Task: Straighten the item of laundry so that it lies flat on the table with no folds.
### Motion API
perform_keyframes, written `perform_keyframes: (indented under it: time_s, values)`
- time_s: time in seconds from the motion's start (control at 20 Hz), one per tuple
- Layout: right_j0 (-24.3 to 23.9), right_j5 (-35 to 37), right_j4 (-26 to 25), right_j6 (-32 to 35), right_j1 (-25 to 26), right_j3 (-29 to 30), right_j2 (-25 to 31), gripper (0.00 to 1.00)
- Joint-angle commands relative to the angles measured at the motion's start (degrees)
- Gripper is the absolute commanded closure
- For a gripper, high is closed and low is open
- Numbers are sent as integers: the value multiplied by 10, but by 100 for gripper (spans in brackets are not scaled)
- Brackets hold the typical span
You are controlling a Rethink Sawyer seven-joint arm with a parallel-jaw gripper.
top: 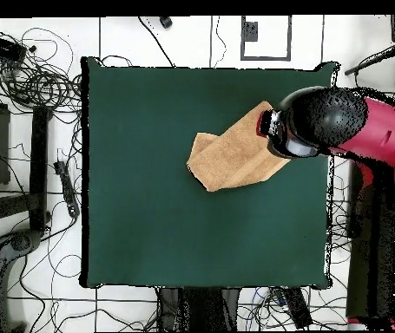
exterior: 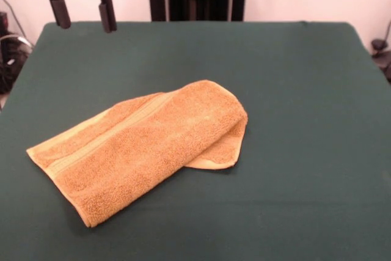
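The golden-tan terry-cloth hand towel [exterior: 143, 146] lies folded over on the large bench covered in dark green cloth [exterior: 293, 90], a little toward 8 o'clock from the middle in the front view, with its woven band [exterior: 107, 136] running along the upper layer. The red and black gripper [exterior: 84, 13] hangs at 11 o'clock, high above the bench, its two black fingers [exterior: 107, 10] spread apart and holding nothing, well apart from the towel.
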Motion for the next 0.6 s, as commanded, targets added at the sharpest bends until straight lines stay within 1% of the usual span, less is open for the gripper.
perform_keyframes:
  time_s: [0.05, 0.6]
  values:
    - [19, 37, -7, -4, 36, 27, 20, 0]
    - [18, 26, -9, -2, 30, 44, 17, 0]
